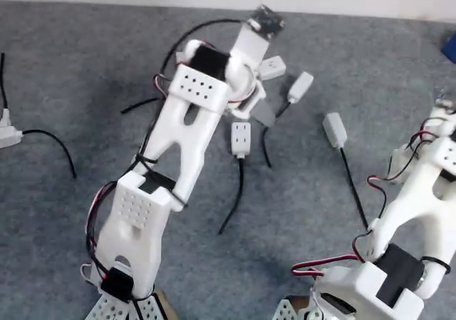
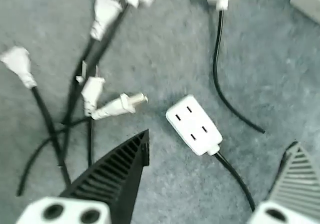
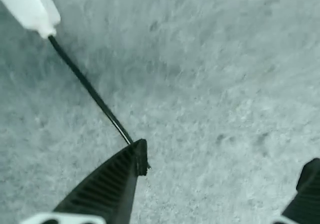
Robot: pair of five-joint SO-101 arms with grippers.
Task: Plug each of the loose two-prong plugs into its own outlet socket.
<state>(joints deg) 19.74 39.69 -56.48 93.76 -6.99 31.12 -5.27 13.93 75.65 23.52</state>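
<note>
The bench (image 1: 85,63) is covered all over in a grey, felt-like mat (image 3: 225,84). Near its middle a white outlet block (image 1: 241,138) lies face up, showing two pairs of slots, and its black cord (image 1: 234,199) trails toward the near edge. Close beside it, several white two-prong plugs (image 2: 120,104) lie loose on crossing black leads (image 2: 50,134). Farther right a long white block (image 1: 334,130) rests with its own cord running nearward. Two more white blocks (image 1: 300,86) lie toward the far side. At the left edge sits a white piece (image 1: 7,131) with a curved lead.
</note>
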